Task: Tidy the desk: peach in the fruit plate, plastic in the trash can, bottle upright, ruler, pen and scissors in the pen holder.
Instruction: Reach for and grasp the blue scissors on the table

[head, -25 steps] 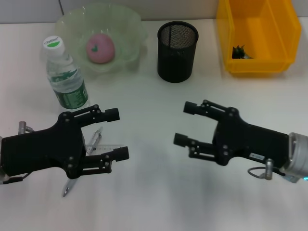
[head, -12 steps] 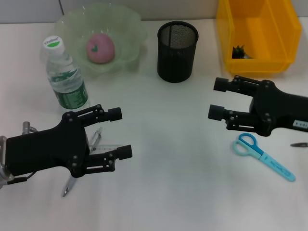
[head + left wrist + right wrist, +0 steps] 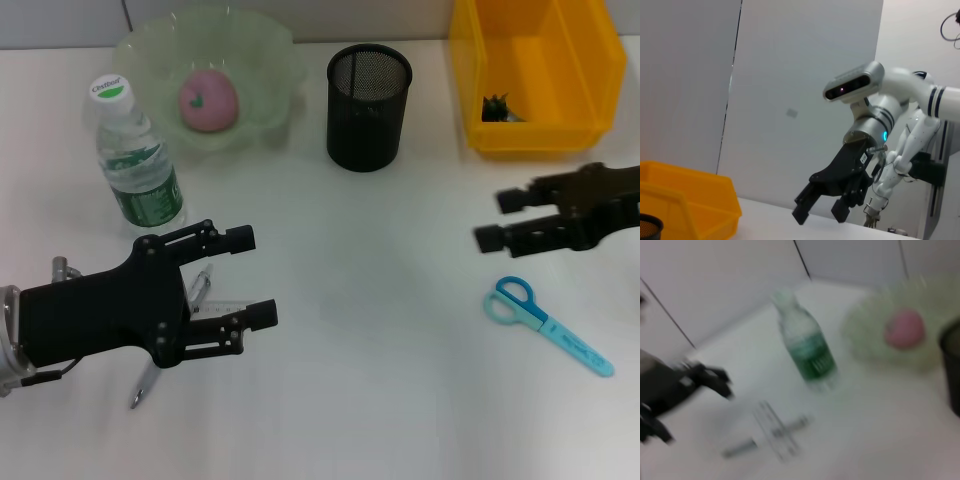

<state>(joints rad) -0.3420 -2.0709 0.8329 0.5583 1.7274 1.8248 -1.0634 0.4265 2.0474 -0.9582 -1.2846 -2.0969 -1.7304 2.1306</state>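
Note:
The pink peach (image 3: 208, 100) lies in the green fruit plate (image 3: 270, 55). Beside the plate the bottle (image 3: 135, 155) stands upright. My left gripper (image 3: 252, 277) hovers open at the front left, over the pen (image 3: 200, 288) and the clear ruler (image 3: 228, 305), which it partly hides. At the right, my right gripper (image 3: 498, 220) is open well up in the air near the blue scissors (image 3: 545, 322), which lie flat on the desk. The black mesh pen holder (image 3: 369, 93) stands at the back centre. A dark scrap (image 3: 497, 108) rests inside the yellow trash can (image 3: 530, 135). The right wrist view shows the bottle (image 3: 807, 347), ruler (image 3: 772, 429) and peach (image 3: 905, 329).
The left wrist view shows my right gripper (image 3: 820, 214) in the air beyond the yellow bin (image 3: 690, 200). White desk lies between the two grippers.
My right gripper has swept to the right and toward the bin, uncovering the scissors. The left gripper has hardly shifted.

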